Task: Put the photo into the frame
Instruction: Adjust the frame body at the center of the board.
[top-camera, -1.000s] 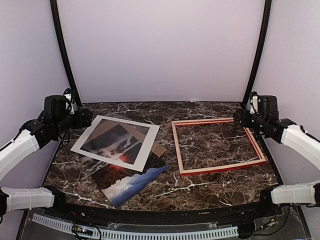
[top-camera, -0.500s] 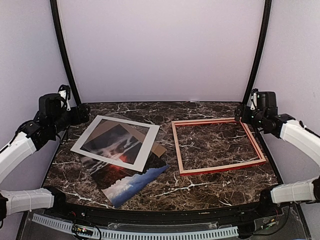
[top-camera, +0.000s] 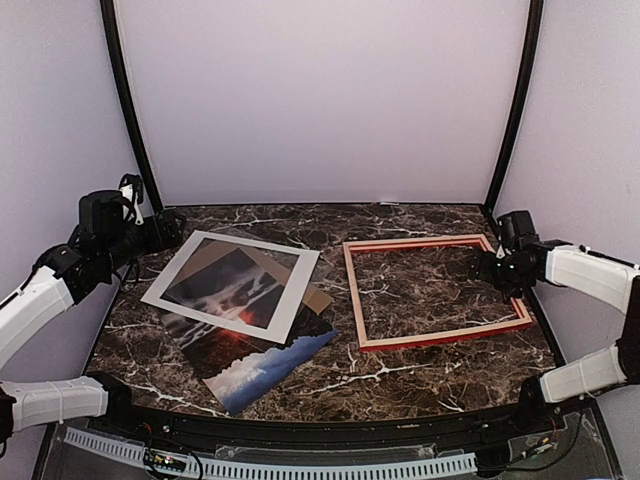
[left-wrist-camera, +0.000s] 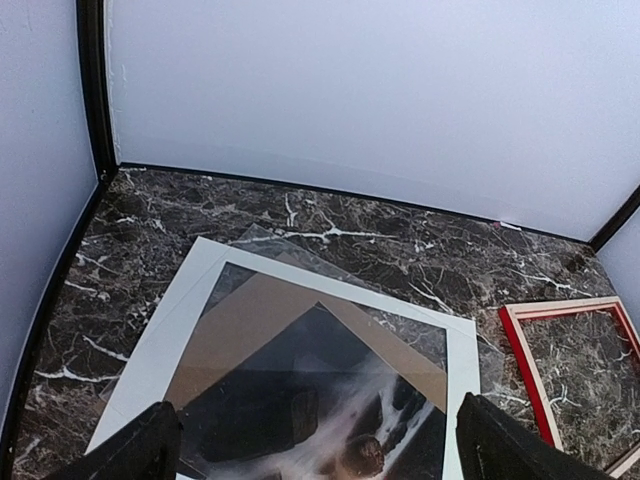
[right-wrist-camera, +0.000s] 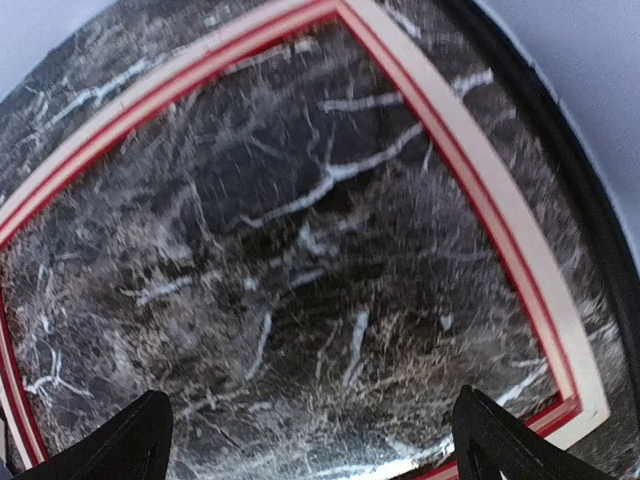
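Observation:
The photo (top-camera: 262, 362), a dark landscape with a red glow, lies at the front left of the table, partly under a white-grey mat (top-camera: 163, 289). Through the mat's window, part of the photo (left-wrist-camera: 330, 400) shows in the left wrist view. The frame (top-camera: 445, 335), red with pale wood, lies flat at the right with only marble inside it. My left gripper (top-camera: 165, 232) hangs open above the mat's far left corner, holding nothing. My right gripper (top-camera: 485, 268) hovers open just inside the frame's right bar (right-wrist-camera: 500, 190), and bare marble shows between its fingers (right-wrist-camera: 490, 435).
A brown backing board (left-wrist-camera: 250, 320) lies beneath the photo, one corner poking out (top-camera: 318, 300). A clear sheet (left-wrist-camera: 270, 240) sticks out behind the mat. Black posts (top-camera: 125, 100) and pale walls close in the marble table (top-camera: 400, 375).
My right gripper has dropped and moved in from the frame's far right corner to just inside its right bar. The left arm has pulled back slightly. Photo, mat and frame lie unmoved.

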